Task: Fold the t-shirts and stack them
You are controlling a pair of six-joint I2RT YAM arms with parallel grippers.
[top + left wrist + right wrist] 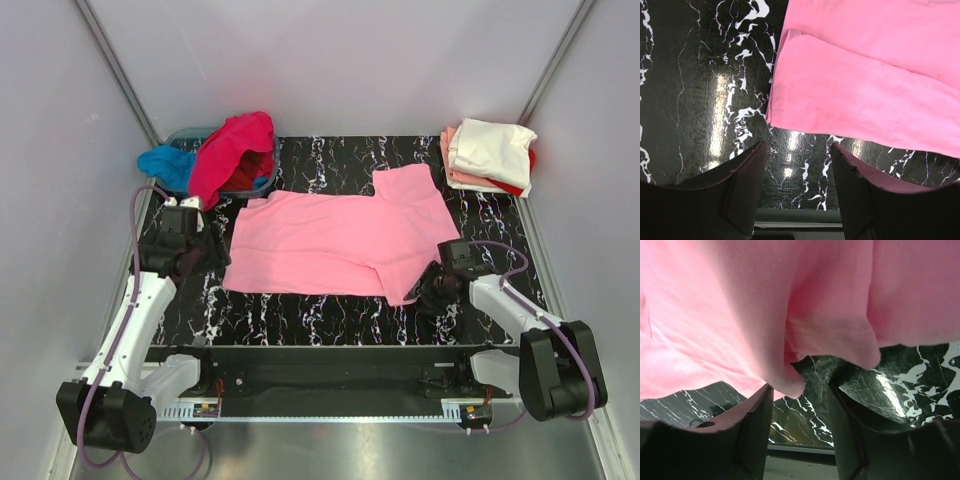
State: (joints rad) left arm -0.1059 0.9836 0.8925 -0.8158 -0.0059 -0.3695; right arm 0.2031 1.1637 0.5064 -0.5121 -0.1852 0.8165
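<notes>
A light pink t-shirt (335,240) lies spread flat on the black marbled table (300,320). My left gripper (212,252) is open and empty just off its left edge; the left wrist view shows the shirt's folded corner (850,90) ahead of the open fingers (745,180). My right gripper (428,285) is open at the shirt's near right corner; in the right wrist view a pink hem fold (795,375) hangs just above the gap between the fingers (757,420). A hot pink shirt (232,150) and a bright blue shirt (165,163) lie in the basin. Folded cream white (490,150), salmon and red shirts are stacked at the back right.
The grey-blue basin (255,183) stands at the back left corner of the table. White walls close in on all sides. The metal front rail (320,410) runs between the arm bases.
</notes>
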